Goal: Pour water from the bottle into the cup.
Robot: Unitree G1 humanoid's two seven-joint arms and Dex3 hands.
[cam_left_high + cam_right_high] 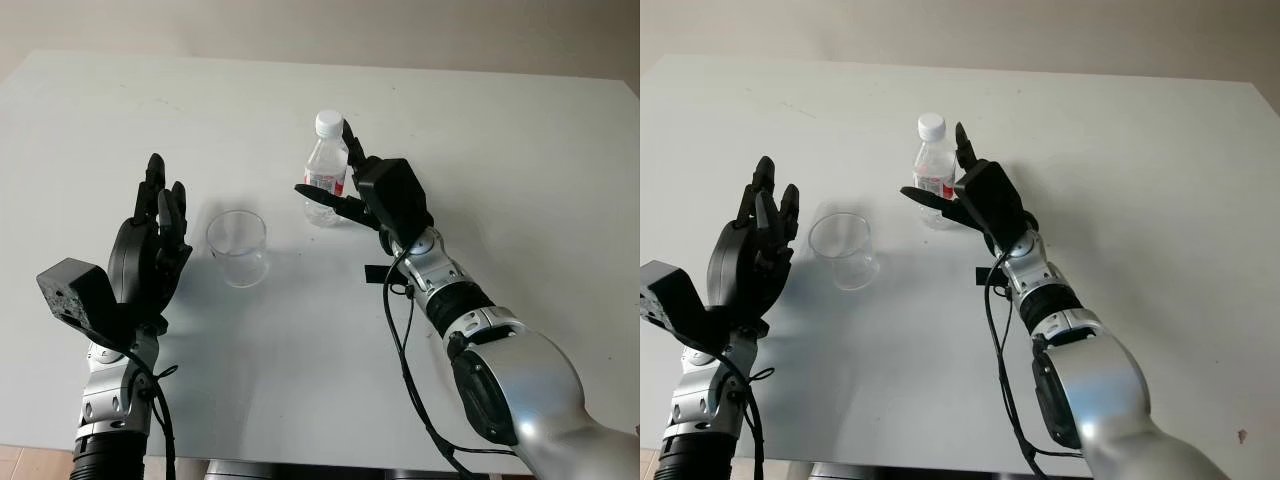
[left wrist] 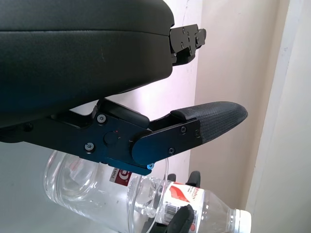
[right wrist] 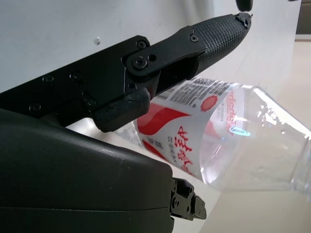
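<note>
- The right robot hand (image 1: 335, 180) was seen reaching forward over the white surface (image 1: 520, 180), its fingers open around the bottle (image 1: 326, 170) without being closed on it.
- One finger (image 1: 349, 138) was raised beside the upper part of the bottle, just under the white cap (image 1: 329, 122); another finger (image 1: 325, 199) was stretched across the front of the bottle's lower half.
- In the right wrist view, the bottle (image 3: 228, 131) was shown lying very close against the textured fingertip (image 3: 221, 36); whether contact was made could not be told.
- The bottle was found upright on the surface, clear, with a red and white label (image 1: 328, 180) around its middle and the cap still on.
- The cup (image 1: 238, 246), a clear empty tumbler, was placed upright on the surface, to the left of the right robot hand and a little nearer the robot, apart from the bottle.
- The left robot hand (image 1: 155, 235) was held open above the surface just beside the cup, on the side away from the bottle, palm turned toward the cup and fingers pointed up and forward; nothing was grasped by it.
- In the left wrist view, the cup (image 2: 92, 184) was seen close beyond the left robot hand's finger (image 2: 214, 121), with the bottle (image 2: 204, 208) behind it.
- Black cables (image 1: 405, 340) were seen hanging along the right forearm.
</note>
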